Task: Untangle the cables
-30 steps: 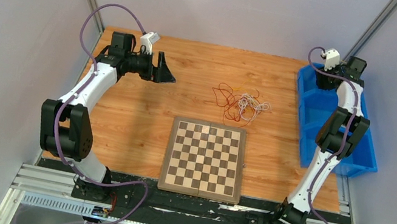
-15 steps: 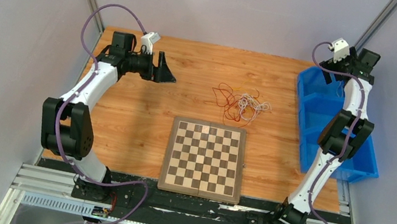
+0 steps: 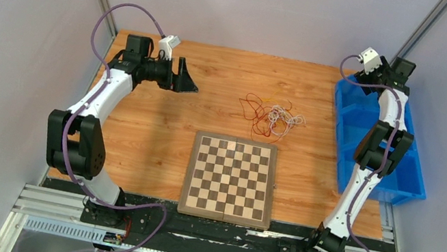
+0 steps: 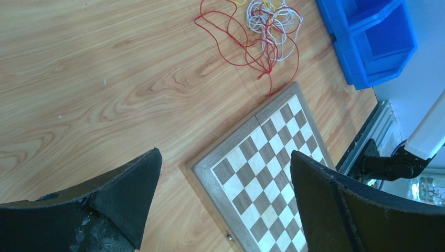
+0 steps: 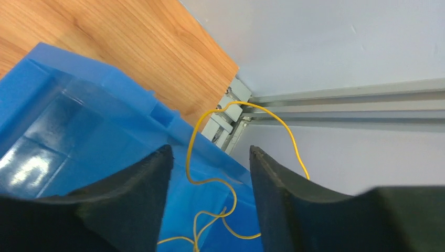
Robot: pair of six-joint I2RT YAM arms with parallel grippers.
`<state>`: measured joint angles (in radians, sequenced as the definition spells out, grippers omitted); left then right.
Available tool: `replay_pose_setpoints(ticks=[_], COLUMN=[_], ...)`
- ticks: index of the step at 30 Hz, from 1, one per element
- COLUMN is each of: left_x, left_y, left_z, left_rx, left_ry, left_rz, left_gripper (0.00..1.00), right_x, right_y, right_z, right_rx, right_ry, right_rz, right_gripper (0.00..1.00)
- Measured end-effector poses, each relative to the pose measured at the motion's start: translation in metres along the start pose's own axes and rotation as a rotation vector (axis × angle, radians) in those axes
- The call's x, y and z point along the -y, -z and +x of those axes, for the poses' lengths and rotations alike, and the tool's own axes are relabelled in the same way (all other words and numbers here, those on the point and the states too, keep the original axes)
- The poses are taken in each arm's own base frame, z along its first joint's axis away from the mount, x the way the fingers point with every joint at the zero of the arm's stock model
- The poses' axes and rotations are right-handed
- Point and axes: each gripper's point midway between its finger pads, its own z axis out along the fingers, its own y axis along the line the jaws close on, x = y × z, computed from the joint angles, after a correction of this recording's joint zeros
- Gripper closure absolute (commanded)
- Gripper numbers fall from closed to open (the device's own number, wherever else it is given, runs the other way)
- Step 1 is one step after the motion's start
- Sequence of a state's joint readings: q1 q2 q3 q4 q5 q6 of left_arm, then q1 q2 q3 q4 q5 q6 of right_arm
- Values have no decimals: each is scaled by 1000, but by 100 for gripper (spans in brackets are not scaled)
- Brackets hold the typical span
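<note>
left gripper (image 3: 189, 78): spread wide, far left | cables (image 3: 272, 115): tangle centre-far, just beyond chessboard (image 3: 230, 177), directly right of that claw, nearer it | right gripper (image 5: 210, 152): spread over blue bin (image 5: 78, 105), yellow wire (image 5: 189, 157) loose between fingers

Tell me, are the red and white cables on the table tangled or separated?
Tangled. In the left wrist view the white cables form a knot, and the red cables loop through it and around it.
</note>
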<state>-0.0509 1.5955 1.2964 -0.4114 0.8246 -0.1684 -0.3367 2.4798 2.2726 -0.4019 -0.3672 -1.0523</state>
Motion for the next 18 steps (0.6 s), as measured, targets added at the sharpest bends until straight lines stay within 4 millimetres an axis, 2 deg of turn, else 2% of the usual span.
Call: replay_pose_setpoints(ticks=[4,10,13,18], left_x=[-1,-2,-2,-2], left_y=[0,1,1,1], left_z=[0,2,2,2], left_rx=[-1,-7,-8,-9], left_ry=[1,6,8,8], left_rz=[-5,-15,-16,-17], left_gripper=[0,0,0,0], right_x=[-4,8,9,6], right_y=[-4,0,2,7], right_z=[5,-2,-3,7], right_rx=[-2,28,29,20], right_ry=[49,141,158,136], right_rz=[-10,19,22,6], right_gripper=[65,99,100,100])
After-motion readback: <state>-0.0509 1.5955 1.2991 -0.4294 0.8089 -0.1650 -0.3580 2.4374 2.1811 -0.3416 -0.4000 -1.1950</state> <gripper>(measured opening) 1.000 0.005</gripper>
